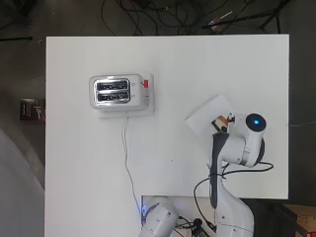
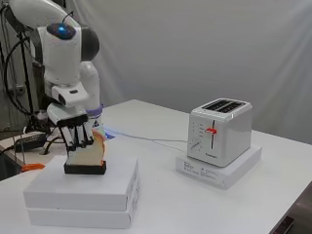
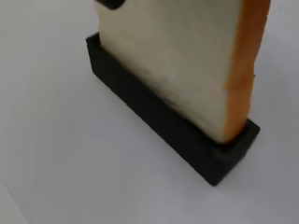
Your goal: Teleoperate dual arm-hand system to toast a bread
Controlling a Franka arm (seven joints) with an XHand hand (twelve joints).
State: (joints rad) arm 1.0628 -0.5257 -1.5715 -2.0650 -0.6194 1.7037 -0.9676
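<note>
Standing upright in a black holder (image 3: 174, 125), the bread slice (image 3: 187, 60) is filling the wrist view, its orange crust along one edge. Holder and slice are sitting on stacked white boxes (image 2: 83, 192), where the hand (image 2: 77, 132) is reaching down with its fingers closing around the slice. Farther across the table (image 1: 89, 187), well apart, the toaster (image 2: 219, 130) is resting on a white base (image 2: 219, 168).

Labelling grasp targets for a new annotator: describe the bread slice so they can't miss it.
On the white table, find the stack of two flat white boxes near the arm's base, away from the silver two-slot toaster. On top, a black slotted holder keeps the pale slice of bread with orange-brown crust upright under the black and white hand. It is the only food there.
</note>
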